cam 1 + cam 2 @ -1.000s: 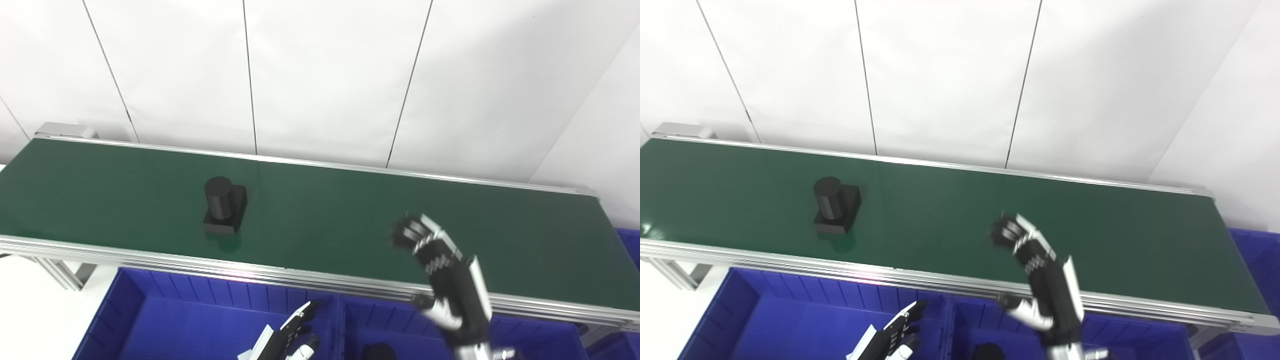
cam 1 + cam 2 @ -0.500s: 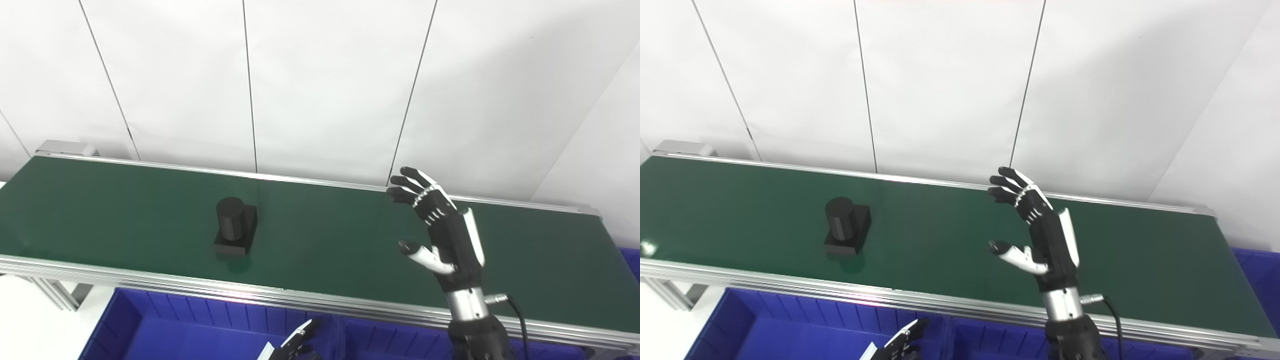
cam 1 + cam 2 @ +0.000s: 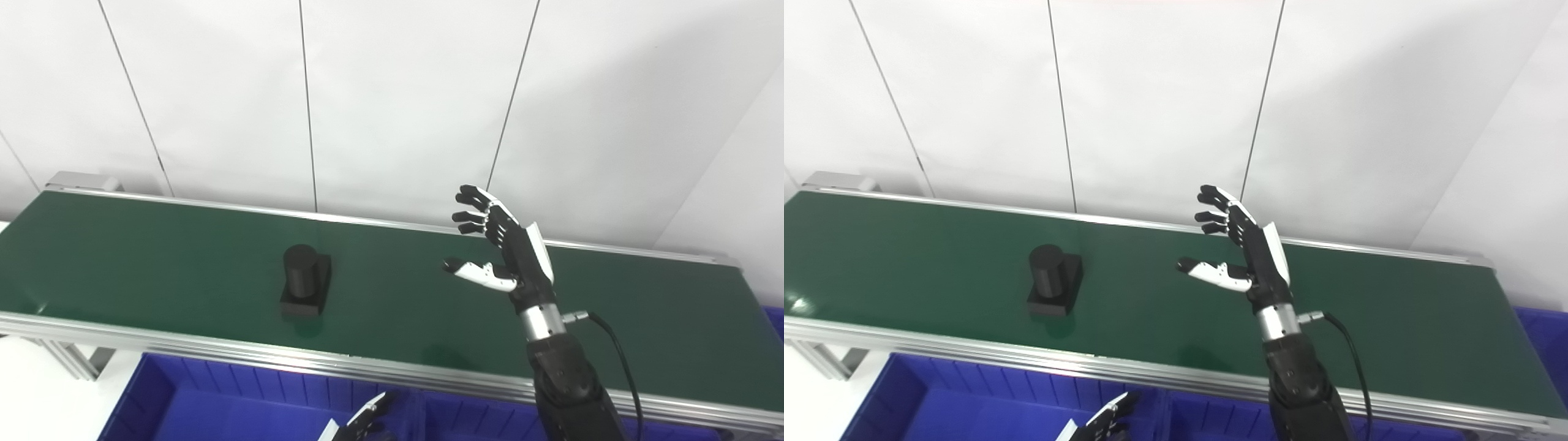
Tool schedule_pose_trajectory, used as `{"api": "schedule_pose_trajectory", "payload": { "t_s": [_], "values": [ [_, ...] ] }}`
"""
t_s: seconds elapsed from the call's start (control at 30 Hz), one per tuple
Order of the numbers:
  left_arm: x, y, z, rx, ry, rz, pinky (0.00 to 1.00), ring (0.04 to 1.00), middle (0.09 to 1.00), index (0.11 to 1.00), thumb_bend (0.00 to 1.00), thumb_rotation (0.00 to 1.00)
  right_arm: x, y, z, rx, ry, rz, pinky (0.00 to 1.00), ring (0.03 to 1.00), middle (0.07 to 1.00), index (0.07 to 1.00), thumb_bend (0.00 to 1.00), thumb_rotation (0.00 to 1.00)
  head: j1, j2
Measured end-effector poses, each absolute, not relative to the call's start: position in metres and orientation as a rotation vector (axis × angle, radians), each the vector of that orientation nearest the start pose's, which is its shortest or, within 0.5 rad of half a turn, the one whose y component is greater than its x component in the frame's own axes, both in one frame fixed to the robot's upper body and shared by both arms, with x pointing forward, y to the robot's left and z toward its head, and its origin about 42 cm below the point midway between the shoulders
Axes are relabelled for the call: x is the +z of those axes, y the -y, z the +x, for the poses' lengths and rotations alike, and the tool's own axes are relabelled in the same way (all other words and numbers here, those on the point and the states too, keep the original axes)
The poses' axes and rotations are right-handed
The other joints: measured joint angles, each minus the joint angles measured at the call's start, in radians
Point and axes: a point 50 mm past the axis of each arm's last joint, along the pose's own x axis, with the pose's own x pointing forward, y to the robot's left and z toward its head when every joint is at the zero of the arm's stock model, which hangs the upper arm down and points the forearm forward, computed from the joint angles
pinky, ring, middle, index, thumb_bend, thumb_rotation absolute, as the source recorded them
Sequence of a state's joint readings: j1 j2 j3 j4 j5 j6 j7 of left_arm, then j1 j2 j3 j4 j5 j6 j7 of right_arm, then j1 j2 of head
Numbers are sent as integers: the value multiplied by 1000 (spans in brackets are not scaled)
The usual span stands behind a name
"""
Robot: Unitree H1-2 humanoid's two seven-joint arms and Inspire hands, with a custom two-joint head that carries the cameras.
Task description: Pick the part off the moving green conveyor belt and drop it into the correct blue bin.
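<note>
Nearest, the blue bins (image 3: 202, 392) lie below the conveyor belt (image 3: 153, 269); their visible parts show no contents. Only the left hand's (image 3: 361, 424) fingertips show at the bottom edge; its state cannot be told. The black part (image 3: 304, 288) stands upright on the belt. Right of it, the right hand (image 3: 505, 251) hovers, fingers spread, empty.

Green conveyor belt (image 3: 153, 257) — one black part (image 3: 304, 288) stands upright on it.
</note>
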State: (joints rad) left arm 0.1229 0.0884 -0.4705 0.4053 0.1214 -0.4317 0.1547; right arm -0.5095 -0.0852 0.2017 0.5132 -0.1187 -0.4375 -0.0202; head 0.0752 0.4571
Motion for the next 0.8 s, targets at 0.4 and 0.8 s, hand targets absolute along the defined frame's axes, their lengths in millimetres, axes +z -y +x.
{"api": "schedule_pose_trajectory", "payload": {
  "t_s": [0.4, 0.8],
  "values": [
    [-17, -138, 183, -345, -78, 160, 879, 927, 940, 906, 641, 906, 127, 135, 441, 341, 321, -379, 638, 722, 838, 848, 891, 452, -12, 12],
    [-17, -138, 183, -345, -76, 159, 875, 922, 934, 908, 674, 902, 115, 125, 461, 312, 260, -509, 748, 687, 790, 801, 912, 385, -8, 8]
  ]
}}
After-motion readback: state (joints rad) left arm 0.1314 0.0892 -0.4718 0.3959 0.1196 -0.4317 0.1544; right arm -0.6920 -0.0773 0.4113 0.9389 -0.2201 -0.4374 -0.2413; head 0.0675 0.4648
